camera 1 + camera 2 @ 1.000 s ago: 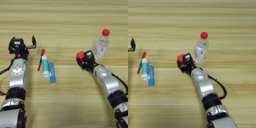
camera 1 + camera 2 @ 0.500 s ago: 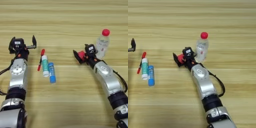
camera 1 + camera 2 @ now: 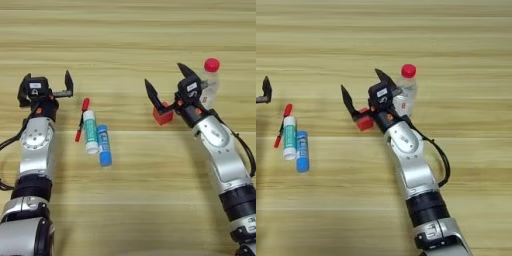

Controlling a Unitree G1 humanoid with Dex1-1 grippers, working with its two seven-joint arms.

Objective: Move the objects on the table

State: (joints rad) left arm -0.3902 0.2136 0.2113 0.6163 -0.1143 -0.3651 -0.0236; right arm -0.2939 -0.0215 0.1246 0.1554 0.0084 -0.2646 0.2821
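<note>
The small red cube [image 3: 162, 115] lies on the table [image 3: 125, 40], just below the left finger of my right gripper [image 3: 164, 75]. That gripper is wide open and holds nothing. The clear bottle with a red cap [image 3: 210, 80] stands upright right behind its wrist. Left of centre, the thin red pen [image 3: 81, 119], the white tube with a green label [image 3: 90, 131] and the blue glue stick [image 3: 104, 145] lie side by side. My left gripper [image 3: 46, 82] rests open at the far left, a little way from the pen.
Both forearms stretch from the near edge up onto the table. A black cable [image 3: 442, 160] loops off the right forearm.
My right gripper was shut on the red cube a second ago. It has opened wide and lifted, and the cube now lies free on the table. The left arm has not moved.
</note>
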